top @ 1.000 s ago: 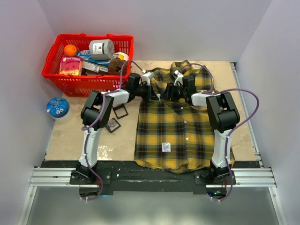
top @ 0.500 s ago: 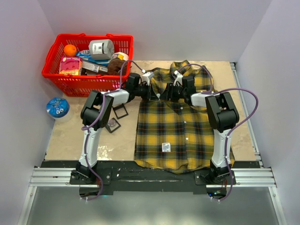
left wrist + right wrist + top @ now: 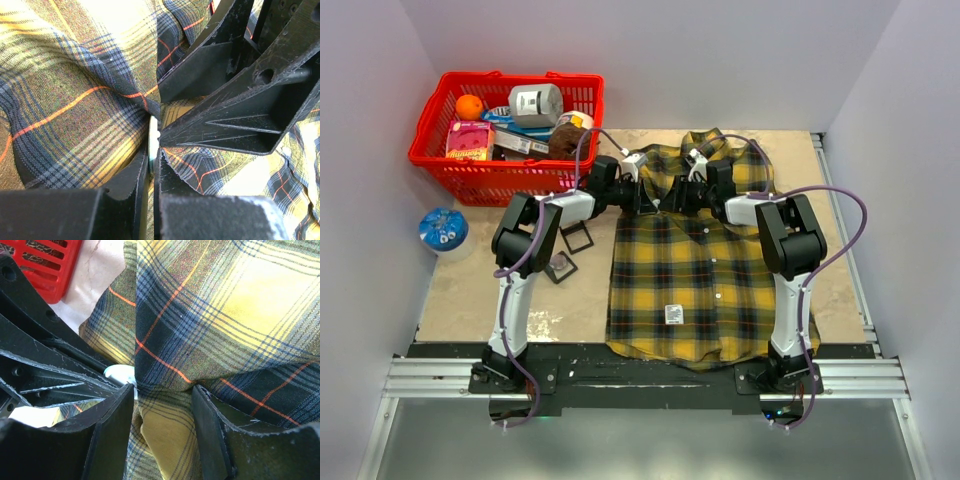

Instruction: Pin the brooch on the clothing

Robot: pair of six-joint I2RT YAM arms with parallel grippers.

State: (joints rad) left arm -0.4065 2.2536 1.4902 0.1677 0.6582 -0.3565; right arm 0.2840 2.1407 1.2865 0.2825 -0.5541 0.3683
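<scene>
Clothing (image 3: 685, 270) lies lengthwise away from our bases, collar far, hem near; our left gripper (image 3: 154, 150) clamps the thin white brooch (image 3: 152, 132), while our right gripper (image 3: 163, 390) straddles a fold (image 3: 165, 410), grip unclear.

Back wall (image 3: 670, 60) plain, pale lilac-white, no windows seen. Left wall (image 3: 360, 200) and right wall (image 3: 910, 200) same finish, closing the table in on three sides. Table (image 3: 470, 290): beige top, worn, with pale scuffs near the front left. Black plate (image 3: 640, 362) along the near edge, metal rail (image 3: 430, 378) just in front. Grey floor (image 3: 640, 445) below. Light soft and even, shadows faint.
</scene>
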